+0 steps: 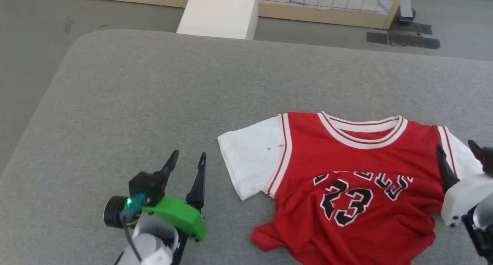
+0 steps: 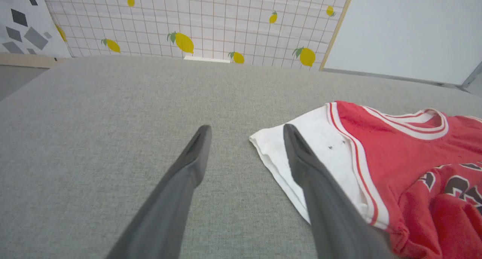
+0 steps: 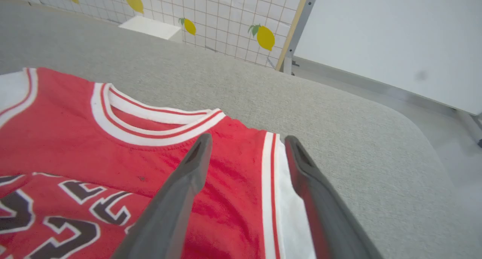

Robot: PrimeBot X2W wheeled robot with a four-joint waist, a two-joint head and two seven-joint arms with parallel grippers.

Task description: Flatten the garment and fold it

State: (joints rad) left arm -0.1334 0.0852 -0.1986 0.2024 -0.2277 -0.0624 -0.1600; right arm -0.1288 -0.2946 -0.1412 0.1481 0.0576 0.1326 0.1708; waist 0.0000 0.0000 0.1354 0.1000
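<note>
The garment is a red jersey with white sleeves, black number 23 and striped trim, lying face up on the grey table. Its lower part is bunched and wrinkled, and the lettering is creased. My left gripper stands open on bare table left of the garment's white sleeve; in the left wrist view that gripper has nothing between its fingers. My right gripper is open over the garment's other shoulder, its fingers apart above the red cloth and white striped edge, holding nothing.
The grey padded table's rounded far edge and left side drop to the floor. A white block and a lemon-print grid panel stand beyond the table. Bare table surface stretches left of and behind the garment.
</note>
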